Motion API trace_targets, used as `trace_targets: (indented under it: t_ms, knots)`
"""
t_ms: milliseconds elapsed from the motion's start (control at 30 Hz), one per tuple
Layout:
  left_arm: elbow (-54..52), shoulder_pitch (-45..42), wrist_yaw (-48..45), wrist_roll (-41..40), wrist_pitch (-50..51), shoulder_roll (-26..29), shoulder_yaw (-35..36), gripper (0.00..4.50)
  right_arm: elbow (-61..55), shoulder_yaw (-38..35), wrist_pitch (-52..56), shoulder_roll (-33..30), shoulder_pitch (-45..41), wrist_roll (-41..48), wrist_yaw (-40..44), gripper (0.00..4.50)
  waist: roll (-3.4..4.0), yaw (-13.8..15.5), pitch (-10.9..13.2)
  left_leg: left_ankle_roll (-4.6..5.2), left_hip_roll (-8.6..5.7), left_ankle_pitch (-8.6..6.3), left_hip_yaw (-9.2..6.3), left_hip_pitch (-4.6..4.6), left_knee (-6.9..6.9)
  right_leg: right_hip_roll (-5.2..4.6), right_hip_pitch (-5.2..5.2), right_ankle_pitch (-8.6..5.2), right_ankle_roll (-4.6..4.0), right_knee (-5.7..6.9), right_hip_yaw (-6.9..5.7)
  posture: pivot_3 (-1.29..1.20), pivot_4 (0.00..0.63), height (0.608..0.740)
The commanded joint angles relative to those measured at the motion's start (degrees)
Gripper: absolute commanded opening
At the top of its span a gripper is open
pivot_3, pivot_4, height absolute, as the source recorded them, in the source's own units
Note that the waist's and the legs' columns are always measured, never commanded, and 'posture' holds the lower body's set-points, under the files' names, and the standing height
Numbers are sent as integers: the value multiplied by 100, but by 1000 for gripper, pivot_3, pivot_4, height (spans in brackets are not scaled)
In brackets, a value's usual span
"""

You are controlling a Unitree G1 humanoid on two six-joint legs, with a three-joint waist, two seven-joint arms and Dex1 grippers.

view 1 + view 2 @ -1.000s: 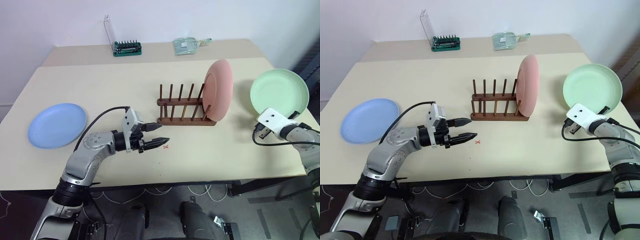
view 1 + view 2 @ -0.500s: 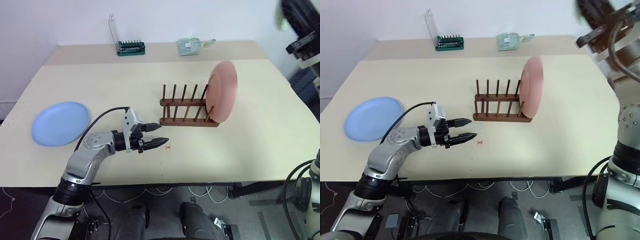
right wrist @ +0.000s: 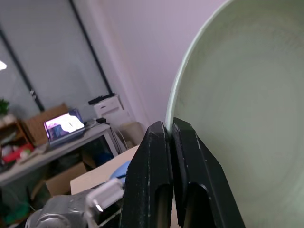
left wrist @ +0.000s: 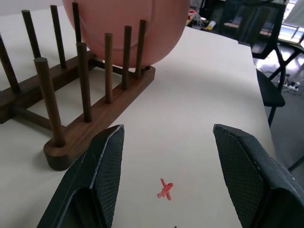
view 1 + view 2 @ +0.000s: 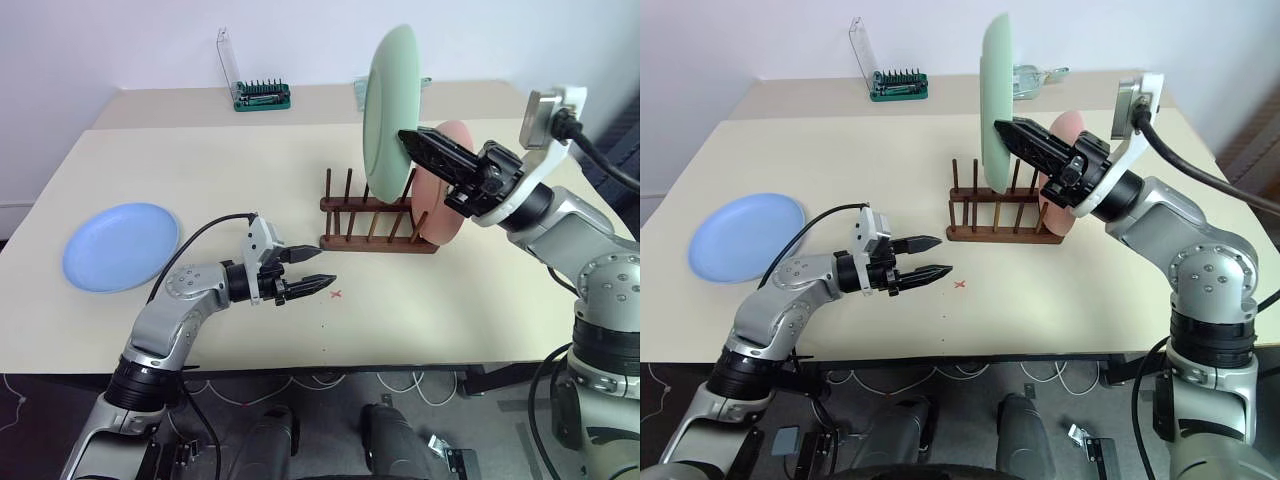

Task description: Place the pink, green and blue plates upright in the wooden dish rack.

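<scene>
plates first: the green plate (image 5: 388,110) is up in the air, standing on its edge, just above the rack (image 5: 375,215). the right gripper (image 5: 412,140) has its two black fingers squeezed tight on the rim of the green plate. in the right wrist view the fingers (image 3: 159,156) press together at the plate's edge.

table (image 5: 200,160) is big and tan, and the rack and the blue plate sit on it.

the blue plate (image 5: 120,247) lies flat near the table's left edge, well apart from the rack. nothing touches it.

the pink plate (image 5: 445,195) stands upright in the rack, at its right end, between the pegs. in the left wrist view it rises behind the pegs (image 4: 108,66).

the rack is dark brown wood with two rows of thin pegs. it sits near the middle of the table. its other slots hold no plate.

the left gripper (image 5: 305,270) hangs low over the table, in front of the rack and a bit to its left. it points to the right. its fingers (image 4: 102,166) are spread apart and hold nothing.

a green tool holder (image 5: 262,96) with a clear lid stands at the far side of the table. a clear bag (image 5: 365,90) lies near it, partly behind the green plate.

a small red cross (image 4: 165,189) is marked on the table, just past the left fingertips.
</scene>
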Motion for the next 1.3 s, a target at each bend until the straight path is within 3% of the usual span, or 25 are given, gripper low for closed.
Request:
trace_targets:
  t_ms: [33,600,700,933,1300]
  knots:
    - [-208,-7,22,-70,-23,27,151,3068,285,-87,4,75,-216,-177,48,34,0,0,0,0,0,0,0,0,0,0,0,0,0,0,0,0,150,740]
    - [-171,-30,19,-49,-70,42,152,3068,637,-269,437,237,-2,-410,-35,34,0,-3,0,0,0,0,1,0,-1,1,-1,0,1,1,0,0,150,740]
    - [-144,-36,24,-27,-96,48,163,3068,615,-302,452,269,90,-429,-28,890,0,-6,0,0,0,0,1,0,-1,1,-1,0,1,1,0,0,150,740]
    - [-180,-17,48,-21,-95,43,154,3068,497,-312,426,334,120,-577,-120,4225,0,-7,0,0,0,0,1,0,-1,1,-2,0,1,1,0,0,150,740]
    - [-208,8,74,-36,-65,45,155,3068,-143,-472,436,91,-42,-694,-461,4225,0,-3,0,0,0,0,0,0,-2,1,-2,0,1,0,0,0,150,740]
